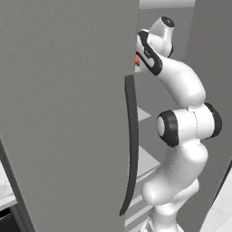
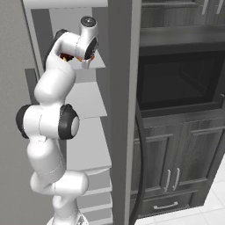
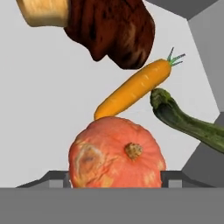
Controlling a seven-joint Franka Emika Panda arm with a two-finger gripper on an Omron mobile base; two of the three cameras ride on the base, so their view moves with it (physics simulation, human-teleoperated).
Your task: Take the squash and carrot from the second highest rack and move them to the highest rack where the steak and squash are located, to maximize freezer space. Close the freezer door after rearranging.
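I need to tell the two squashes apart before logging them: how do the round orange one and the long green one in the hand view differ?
The orange squash is round, squat and ribbed, with a stub stem on top; the green squash is long, slim and smooth. The orange squash lies nearest the camera below the carrot; the green one runs off to the right edge. Both rest on the same pale-grey rack.

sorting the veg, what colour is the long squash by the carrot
Dark green zucchini-like squash, seen best in the hand view.
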